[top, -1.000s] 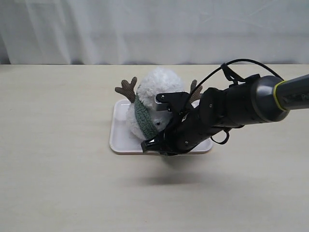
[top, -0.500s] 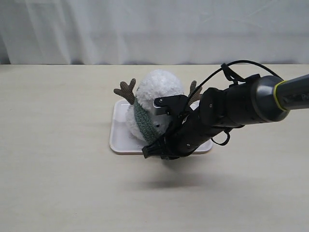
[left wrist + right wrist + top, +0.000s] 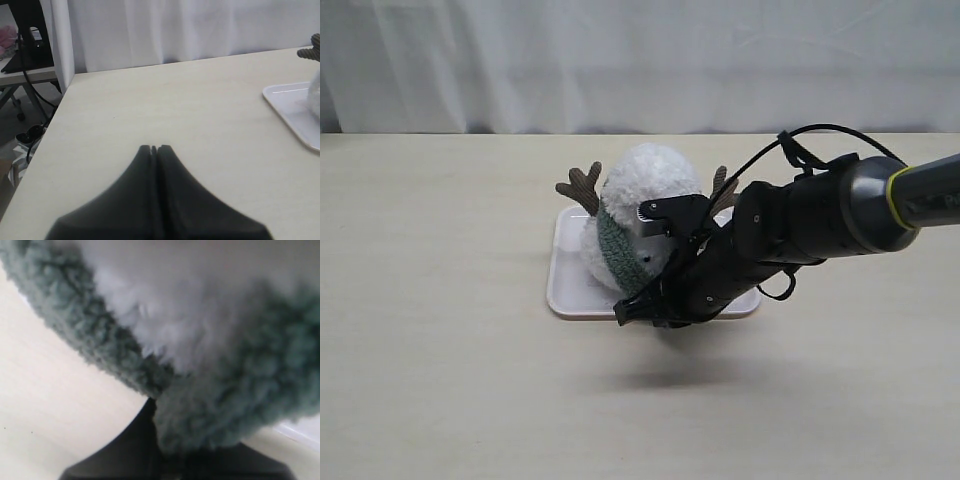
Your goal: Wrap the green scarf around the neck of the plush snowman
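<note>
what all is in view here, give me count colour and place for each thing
snowman: 1, white with brown twig arms, standing on the tray
scarf: 1, sage green, round the snowman's neck, one end down at its front
tray: 1, white, middle of the table
table: 1, pale beige, under everything
curtain: 1, white, behind the table
right arm: 1, black with a yellow-green ring, reaching in from the right
left end effector: 1, black, shut and holding nothing, over bare table away from the tray
right end effector: 1, black, low at the snowman's front, shut on the scarf end
</note>
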You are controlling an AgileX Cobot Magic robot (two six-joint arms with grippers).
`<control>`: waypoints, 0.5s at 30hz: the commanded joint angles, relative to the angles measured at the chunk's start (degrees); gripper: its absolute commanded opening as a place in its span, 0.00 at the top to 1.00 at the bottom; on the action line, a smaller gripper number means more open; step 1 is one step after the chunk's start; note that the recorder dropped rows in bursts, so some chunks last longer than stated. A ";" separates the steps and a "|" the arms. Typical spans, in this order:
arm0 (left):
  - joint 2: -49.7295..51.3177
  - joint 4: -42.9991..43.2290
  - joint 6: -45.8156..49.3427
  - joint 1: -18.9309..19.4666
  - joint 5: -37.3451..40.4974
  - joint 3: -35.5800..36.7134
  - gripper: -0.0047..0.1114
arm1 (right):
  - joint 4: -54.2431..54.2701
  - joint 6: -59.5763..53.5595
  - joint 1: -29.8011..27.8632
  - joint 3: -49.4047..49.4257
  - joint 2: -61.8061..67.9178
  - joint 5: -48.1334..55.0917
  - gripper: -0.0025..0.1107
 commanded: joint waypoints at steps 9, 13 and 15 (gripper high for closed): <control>-0.16 -0.12 -0.06 0.04 -0.73 0.21 0.96 | 0.03 -0.26 -0.13 0.05 -1.35 4.99 0.50; -0.16 -0.12 -0.06 0.04 -0.73 0.21 0.96 | 0.15 -0.09 -0.13 0.05 -5.15 6.73 0.42; -0.16 -0.12 -0.06 0.04 -0.73 0.21 0.96 | 0.15 0.61 -0.13 0.05 -7.21 7.09 0.41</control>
